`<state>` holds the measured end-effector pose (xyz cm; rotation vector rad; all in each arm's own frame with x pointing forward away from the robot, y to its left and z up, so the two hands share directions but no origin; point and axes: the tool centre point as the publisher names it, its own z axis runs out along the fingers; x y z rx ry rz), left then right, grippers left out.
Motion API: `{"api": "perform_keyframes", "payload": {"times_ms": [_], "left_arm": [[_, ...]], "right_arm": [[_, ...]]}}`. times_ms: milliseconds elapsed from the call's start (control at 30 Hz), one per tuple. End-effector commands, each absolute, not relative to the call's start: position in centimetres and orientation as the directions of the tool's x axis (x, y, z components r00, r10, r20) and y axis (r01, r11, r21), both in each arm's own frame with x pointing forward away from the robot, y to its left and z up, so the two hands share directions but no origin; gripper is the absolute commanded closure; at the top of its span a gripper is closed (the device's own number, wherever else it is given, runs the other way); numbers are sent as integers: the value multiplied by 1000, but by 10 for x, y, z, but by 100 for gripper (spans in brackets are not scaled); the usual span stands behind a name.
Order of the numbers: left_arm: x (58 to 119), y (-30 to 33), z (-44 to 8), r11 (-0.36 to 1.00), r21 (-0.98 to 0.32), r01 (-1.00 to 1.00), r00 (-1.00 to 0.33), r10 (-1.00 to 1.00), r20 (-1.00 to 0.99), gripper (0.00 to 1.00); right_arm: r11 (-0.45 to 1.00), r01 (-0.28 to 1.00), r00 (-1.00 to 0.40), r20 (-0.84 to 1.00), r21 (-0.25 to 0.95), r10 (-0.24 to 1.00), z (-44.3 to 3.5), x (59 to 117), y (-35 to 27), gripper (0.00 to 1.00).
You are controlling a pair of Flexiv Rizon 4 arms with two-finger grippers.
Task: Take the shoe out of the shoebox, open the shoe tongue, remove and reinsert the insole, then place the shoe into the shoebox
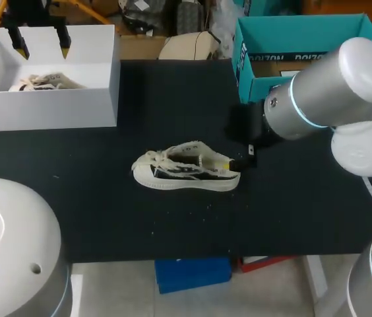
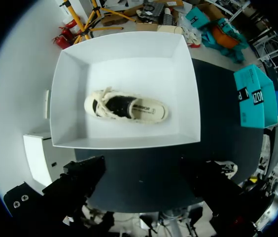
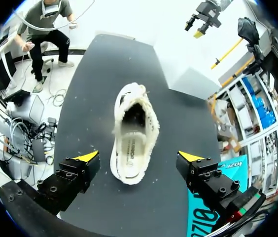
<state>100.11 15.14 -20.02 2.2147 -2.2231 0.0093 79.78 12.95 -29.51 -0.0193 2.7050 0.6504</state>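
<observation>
- The right pincer (image 3: 139,157) stands wide open and grips nothing. Its yellow tips flank the heel end of the loose shoe (image 3: 131,136) without touching it.
- The loose shoe rests on its sole on the black table (image 1: 107,211), toe pointing away from the right pincer. Its laces are slack, and the insole shows through the opening.
- The left pincer (image 1: 41,41) hovers above the white shoebox (image 1: 47,109) with its fingers spread wide and nothing between them.
- Straight below the left pincer, a second shoe (image 2: 126,107) lies on the floor of the shoebox, near its middle.
- A teal box (image 1: 305,30) sits just to the side of the right pincer, well apart from the shoebox.
</observation>
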Motion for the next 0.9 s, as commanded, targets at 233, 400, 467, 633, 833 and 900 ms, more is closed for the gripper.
{"api": "perform_keyframes", "payload": {"times_ms": [233, 400, 467, 633, 833, 900], "left_arm": [[1001, 151, -200, 2, 0, -1000, -2, -1000, 3, 0], [1001, 151, -200, 2, 0, -1000, -2, -1000, 3, 0], [1001, 151, -200, 2, 0, -1000, -2, -1000, 3, 0], [1001, 151, -200, 2, 0, -1000, -2, -1000, 3, 0], [1001, 151, -200, 2, 0, -1000, -2, -1000, 3, 0], [1001, 151, -200, 2, 0, -1000, -2, -1000, 3, 0]], "right_arm": [[864, -117, -936, -346, 489, 69, -297, 797, 127, 0], [864, -117, -936, -346, 489, 69, -297, 797, 127, 0], [861, -98, -944, -321, 498, 79, -299, 794, 122, 0], [849, -25, -976, -196, 527, 93, -299, 791, 108, 0], [814, 9, -972, -187, 580, 144, -292, 799, 100, 0], [808, 26, -970, -181, 589, 163, -298, 801, 100, 0]]}}
